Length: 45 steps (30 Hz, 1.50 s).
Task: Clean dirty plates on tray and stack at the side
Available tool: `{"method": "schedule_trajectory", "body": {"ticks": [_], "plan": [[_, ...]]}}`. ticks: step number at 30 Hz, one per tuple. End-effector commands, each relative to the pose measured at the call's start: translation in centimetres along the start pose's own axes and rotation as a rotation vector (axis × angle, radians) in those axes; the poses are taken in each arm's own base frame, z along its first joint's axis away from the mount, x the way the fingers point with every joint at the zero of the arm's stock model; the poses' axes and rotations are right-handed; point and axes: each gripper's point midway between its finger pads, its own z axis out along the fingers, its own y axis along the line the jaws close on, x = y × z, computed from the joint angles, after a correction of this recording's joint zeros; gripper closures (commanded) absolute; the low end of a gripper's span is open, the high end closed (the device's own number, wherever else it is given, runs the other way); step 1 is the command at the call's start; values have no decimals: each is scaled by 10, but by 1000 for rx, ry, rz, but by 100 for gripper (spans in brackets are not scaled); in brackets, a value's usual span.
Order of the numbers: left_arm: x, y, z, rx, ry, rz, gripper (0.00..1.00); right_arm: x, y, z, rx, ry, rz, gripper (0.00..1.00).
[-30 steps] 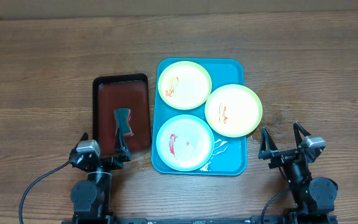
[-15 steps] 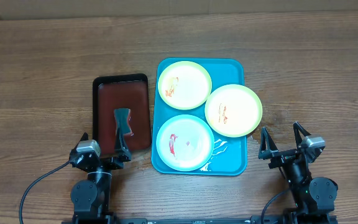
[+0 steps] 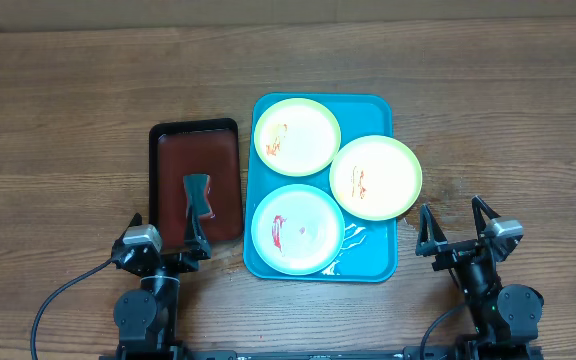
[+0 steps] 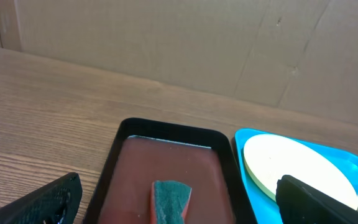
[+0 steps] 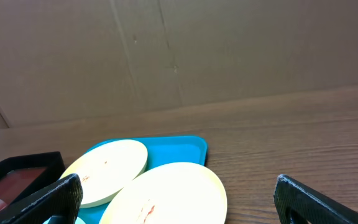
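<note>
The turquoise tray [image 3: 378, 262] lies at the table's middle and holds three smeared plates. A yellow-green plate [image 3: 297, 135] sits at its far left. A second yellow-green plate [image 3: 375, 177] overhangs its right rim. A pale blue-green plate [image 3: 298, 229] sits at its near left. My left gripper [image 3: 166, 232] is open and empty at the near end of the black tray. My right gripper [image 3: 455, 222] is open and empty on the near right, apart from the tray. The right wrist view shows both yellow-green plates [image 5: 107, 171] [image 5: 173, 196].
A black tray [image 3: 193, 180] with a red-brown inside lies left of the turquoise tray and holds a green sponge [image 3: 198, 195], also in the left wrist view [image 4: 171, 200]. A cardboard wall [image 4: 179, 43] stands behind the wooden table [image 3: 68, 100].
</note>
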Motion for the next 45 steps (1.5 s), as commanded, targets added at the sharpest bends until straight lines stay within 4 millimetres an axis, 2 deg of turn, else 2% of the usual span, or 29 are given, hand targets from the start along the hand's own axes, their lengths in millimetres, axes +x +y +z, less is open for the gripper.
{"method": "schedule_trajectory", "body": {"ticks": [1, 8, 12, 13, 15, 18, 22, 27, 33, 38, 40, 43, 45], "plan": [[-1, -1, 0, 6, -7, 22, 0, 1, -2, 0, 9, -5, 0, 0], [-5, -1, 0, 6, -26, 17, 0, 1, -2, 0, 9, -5, 0, 0], [1, -13, -1, 73, 6, -14, 0, 0, -1, 0, 1, -12, -1, 0], [1, -15, -1, 84, 8, -25, 0, 2, 6, 0, -36, 2, 0, 0], [-6, -27, -2, 153, -14, -89, 0, 3, 18, -1, -105, 10, -1, 0], [-30, -51, -10, 283, -83, -87, 0, -6, 28, -3, -161, -14, 50, 0], [-61, -56, -19, 278, -94, -93, 0, -23, 36, -7, -179, -7, 118, 0], [-92, -54, -18, 181, 70, -25, 0, -63, 47, -10, -166, 56, 97, 0], [-118, -65, 8, 132, 377, 10, 0, -101, 53, 4, -106, 304, 94, 0], [-130, -80, 31, 149, 596, -23, 0, -108, 55, 24, -61, 581, 181, 0], [-131, -81, 39, 134, 655, -28, 0, -106, 59, 32, -72, 668, 223, 0], [-126, -85, 48, 150, 723, -47, 0, -102, 70, 49, -146, 741, 277, 0], [-117, -97, 49, 211, 777, -88, 0, -90, 77, 56, -201, 797, 322, 0]]}}
